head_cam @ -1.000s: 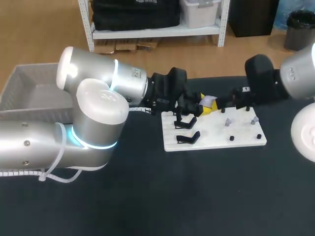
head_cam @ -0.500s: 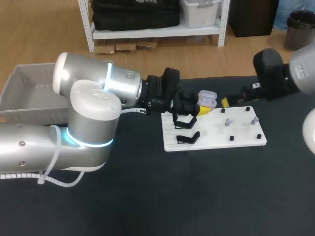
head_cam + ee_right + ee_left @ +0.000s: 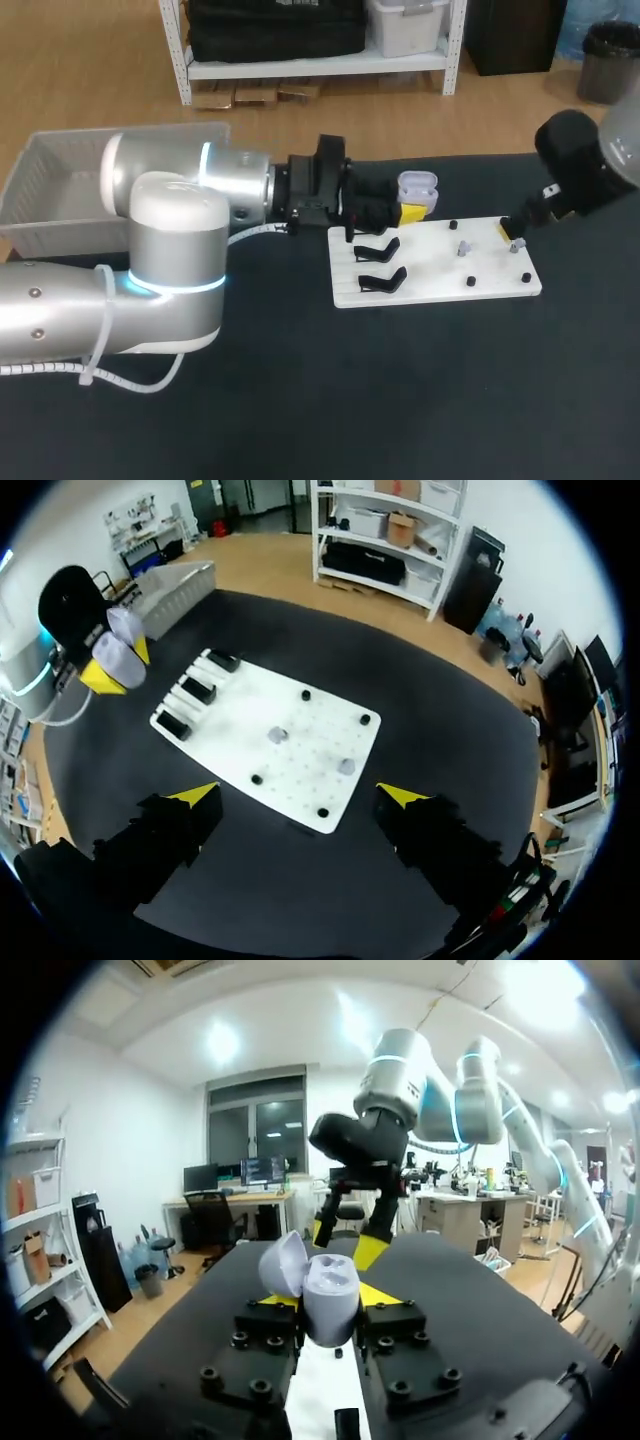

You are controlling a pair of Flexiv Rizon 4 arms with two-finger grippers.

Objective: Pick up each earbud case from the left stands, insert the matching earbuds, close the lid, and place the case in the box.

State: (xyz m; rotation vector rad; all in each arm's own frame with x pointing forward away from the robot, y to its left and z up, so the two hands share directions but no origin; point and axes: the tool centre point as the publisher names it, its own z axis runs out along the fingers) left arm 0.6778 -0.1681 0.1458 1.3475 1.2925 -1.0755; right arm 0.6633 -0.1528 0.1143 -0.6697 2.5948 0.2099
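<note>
Blk table (image 3: 300,400), white pegboard (image 3: 432,288), blk pegs (image 3: 470,282)

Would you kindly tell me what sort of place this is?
Probably a robotics lab bench: a left arm and a right arm at a dark table, a white board of stands and pegs, and the left gripper holding an open case.

From where I stand there is no writing to read: no letters, numbers or signs show on the earbud case (image 3: 418,187), on the white board (image 3: 432,276) with its stands, or on the dark surface (image 3: 300,400).
</note>
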